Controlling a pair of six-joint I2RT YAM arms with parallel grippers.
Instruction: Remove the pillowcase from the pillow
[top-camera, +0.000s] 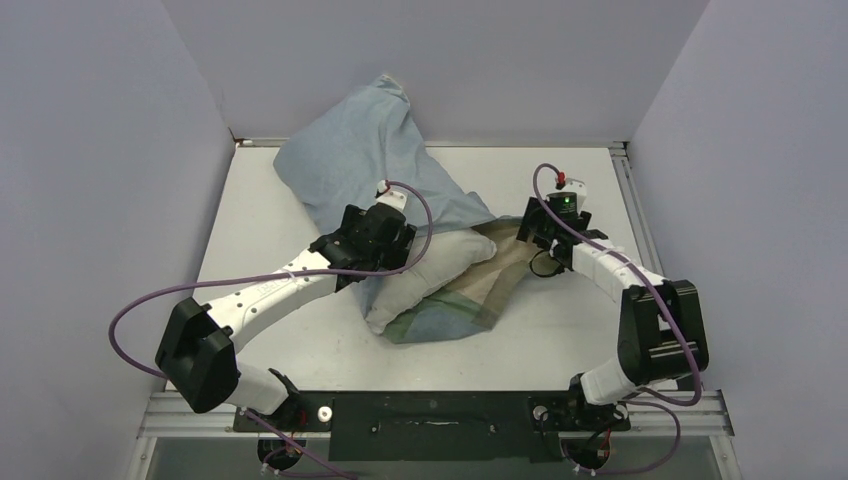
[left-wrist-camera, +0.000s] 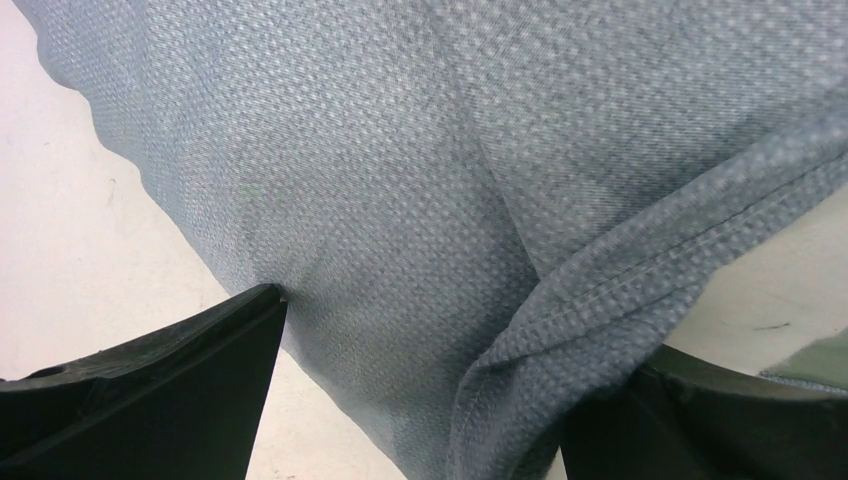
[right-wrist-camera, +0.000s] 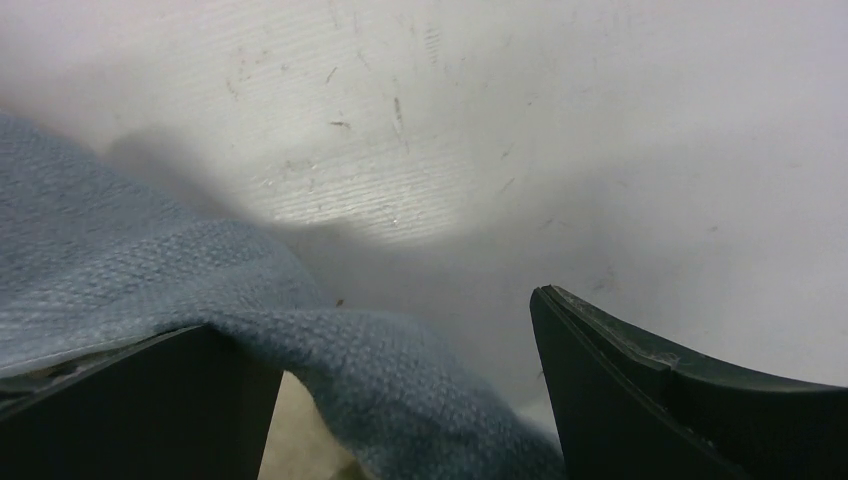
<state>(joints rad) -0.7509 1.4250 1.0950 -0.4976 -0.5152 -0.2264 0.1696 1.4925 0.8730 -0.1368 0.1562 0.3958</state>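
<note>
Top external view shows the left arm reaching from its base at the near-left corner diagonally toward the middle of the table (top-camera: 560, 330), forearm low and almost stretched. The left gripper (top-camera: 390, 245) points down where the pillowcase (top-camera: 370, 160) meets the pillow (top-camera: 430, 275). The right arm is folded more sharply: its elbow stands high near the right edge and the forearm comes back toward the centre. The right gripper (top-camera: 528, 232) sits low at the right rim of the cloth opening.

The pillowcase lies diagonally, its far end bulging up against the back wall. Its near end is flat and open, showing a tan inside and pale grey-green bands. 1 plump off-white corner of the pillow comes out of this opening.

From the left wrist, the left gripper (left-wrist-camera: 420, 340) has its 2 black fingers (left-wrist-camera: 150, 400) spread. Dusty-blue cloth (left-wrist-camera: 400, 150) with a coarse, dotted weave fills the space between them, and a stitched hem runs down to the right-hand finger. I see no clear pinch.

From the right wrist, the right gripper (right-wrist-camera: 410, 310) is also spread, and its fingers (right-wrist-camera: 680, 400) are wedge-shaped and matt. A soft blue fold (right-wrist-camera: 150, 270) drapes over the left-hand finger. Beyond it is the white table top (right-wrist-camera: 500, 130), smooth with fine scratches.
</note>
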